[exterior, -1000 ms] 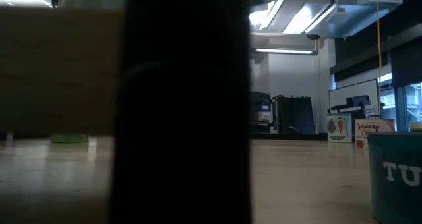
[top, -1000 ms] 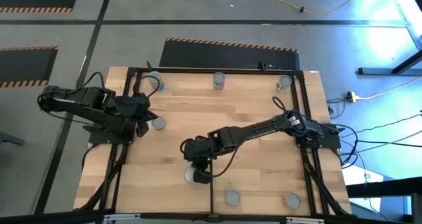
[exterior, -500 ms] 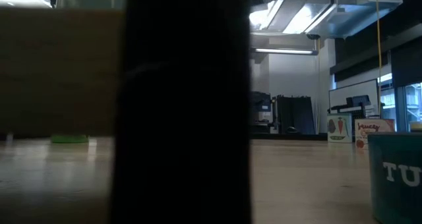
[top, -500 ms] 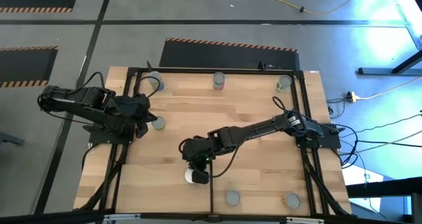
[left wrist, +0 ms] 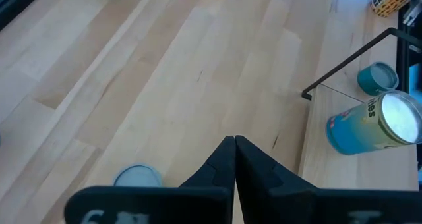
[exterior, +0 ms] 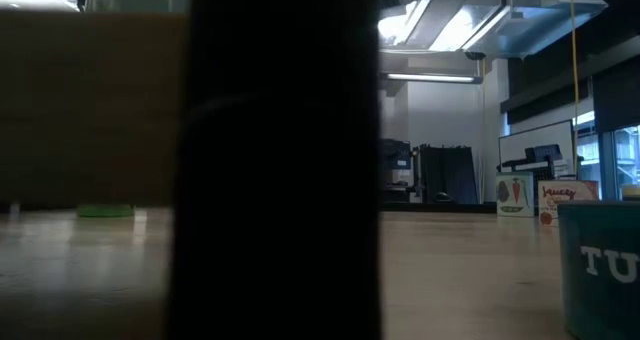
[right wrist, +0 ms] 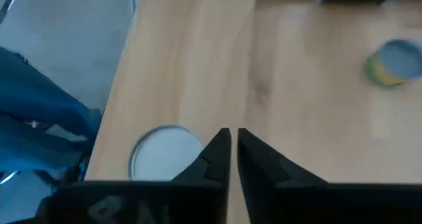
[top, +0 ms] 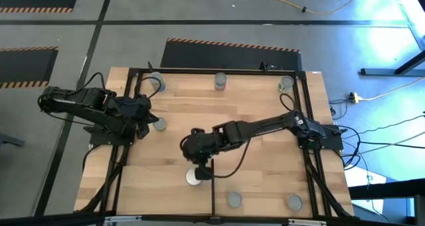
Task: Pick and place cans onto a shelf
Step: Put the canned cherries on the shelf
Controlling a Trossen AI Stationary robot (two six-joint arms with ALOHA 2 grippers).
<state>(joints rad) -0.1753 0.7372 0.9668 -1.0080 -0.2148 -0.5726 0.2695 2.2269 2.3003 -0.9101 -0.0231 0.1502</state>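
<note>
The right arm reaches from the right edge toward the lower middle of the high view, its gripper [top: 201, 167] just above a white-topped can [top: 193, 177] that stands at the lower centre, left of the thin divider bar [top: 212, 198]. In the right wrist view the right gripper [right wrist: 230, 145] has its fingers pressed almost together with nothing between them — closed and empty — and the white top [right wrist: 165, 151] sits just beside one fingertip.

The left arm waits at the left edge of the board, its gripper [top: 143, 121] close to a grey-topped can [top: 159, 124]. Its wrist view shows the fingers [left wrist: 221, 161] meeting at the tips — shut on nothing — with a grey can top [left wrist: 138, 176] near them and a blue can [left wrist: 372, 122] standing upright farther off.

Other cans stand well apart on the shelf [top: 252, 106]: one at the upper left corner [top: 155, 82], one at the upper middle [top: 220, 80], one at the upper right [top: 286, 84], a grey-topped one at the bottom centre [top: 234, 199] and a tan-topped one at the lower right [top: 294, 201].

The low view is mostly blocked by a dark upright shape [exterior: 280, 160]; a teal can [exterior: 600, 265] shows at its right edge.
</note>
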